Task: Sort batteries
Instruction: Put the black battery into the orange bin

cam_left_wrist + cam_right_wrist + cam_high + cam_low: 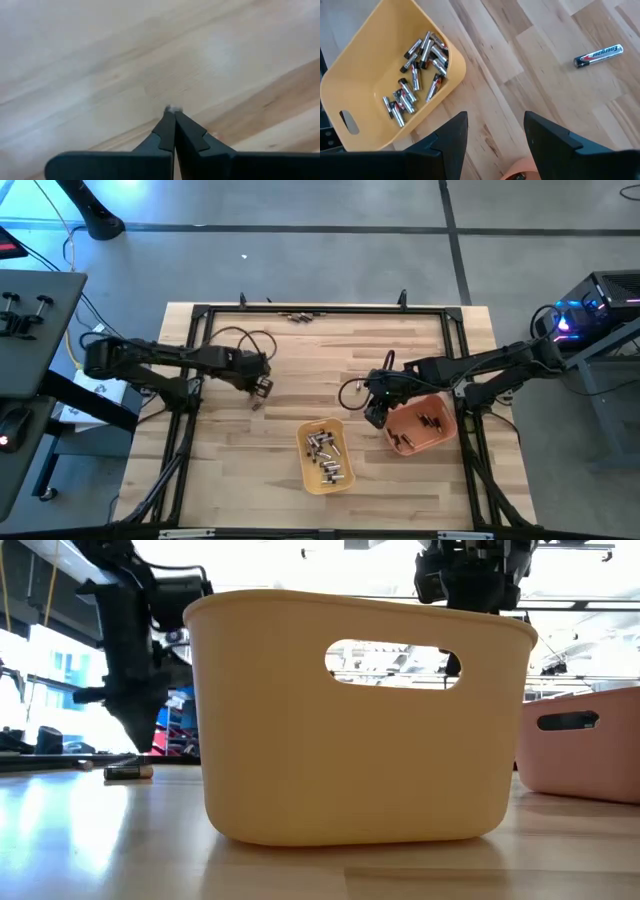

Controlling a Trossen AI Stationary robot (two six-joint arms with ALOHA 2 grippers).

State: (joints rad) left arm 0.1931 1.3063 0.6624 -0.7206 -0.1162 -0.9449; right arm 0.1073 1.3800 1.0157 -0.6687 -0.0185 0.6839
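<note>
Our left pincer (261, 388) hangs low over the bare surface (300, 360), fingers pressed together, pinching nothing. Our right pincer (375, 415), spread wide and empty, hovers at the orange tray's (437, 442) edge. Batteries (417, 70) lie in the yellow tray (365, 105); one battery (598, 56) rests apart.

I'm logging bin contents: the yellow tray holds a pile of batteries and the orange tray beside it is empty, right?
Not quite. The yellow tray does hold a pile of batteries, but the orange tray beside it is not empty: the high view shows a few dark batteries lying in it.
</note>
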